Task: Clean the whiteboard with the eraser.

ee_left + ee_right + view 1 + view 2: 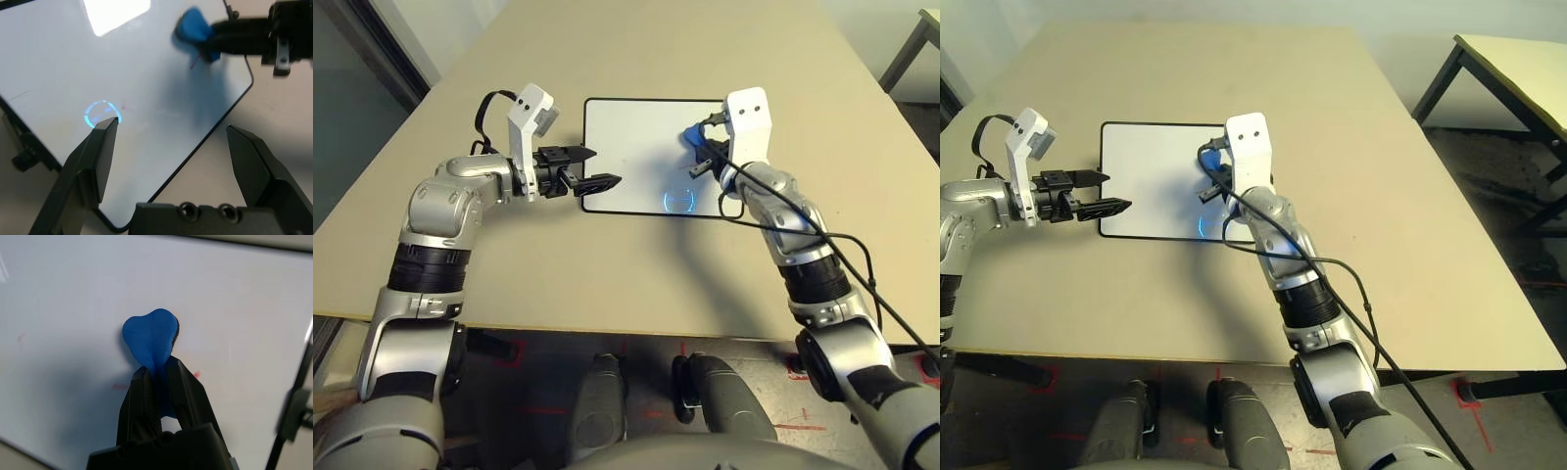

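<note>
We have our right gripper [155, 367] pinching the eraser [150, 338] at the whiteboard [73, 293], left one [171, 152] spread wide; wiping seems underway; next we should rub the red marks [121, 387].

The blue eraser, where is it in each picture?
Left eye view: blue eraser, right of the middle, high up.
Right eye view: a bit left of the middle, high up.
Left wrist view: near the top, right of the middle.
Right wrist view: in the middle, pinched by the right gripper.
Shared landmark: the whiteboard under it.
</note>
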